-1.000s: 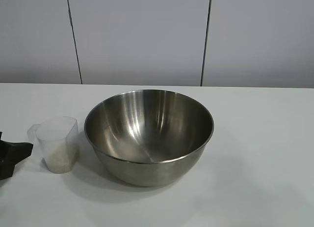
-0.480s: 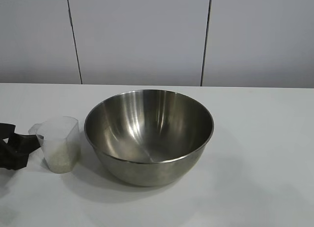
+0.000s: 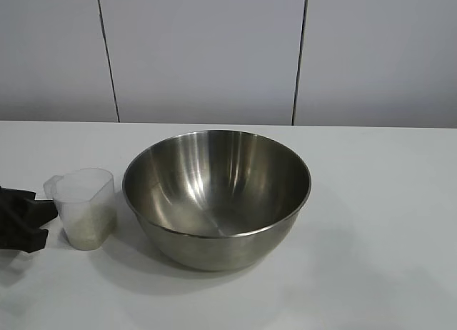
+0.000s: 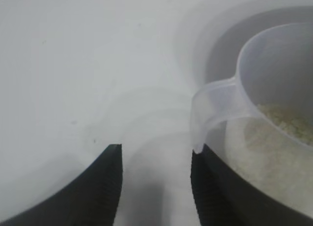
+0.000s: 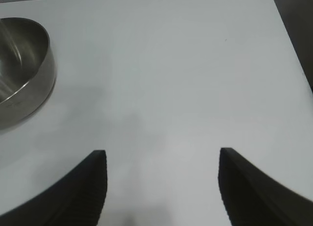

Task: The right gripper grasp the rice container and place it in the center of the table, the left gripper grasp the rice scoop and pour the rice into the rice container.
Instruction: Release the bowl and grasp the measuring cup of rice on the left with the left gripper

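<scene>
We see the worktop (image 3: 385, 201) carrying the steel mixing bowl (image 3: 216, 198) at frame center, already placed. At left, the measuring cup (image 3: 86, 207) holds its rice (image 4: 288, 124), unpoured. Left tool (image 3: 32, 219) is open beside the cup's handle; right tool (image 5: 161, 187) hangs spread, empty.

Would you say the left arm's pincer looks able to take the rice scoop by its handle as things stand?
Not yet. The left pincer is right at the rice scoop, whose handle sits beside one finger; nothing stands between them, but the handle is not between the fingers.
</scene>
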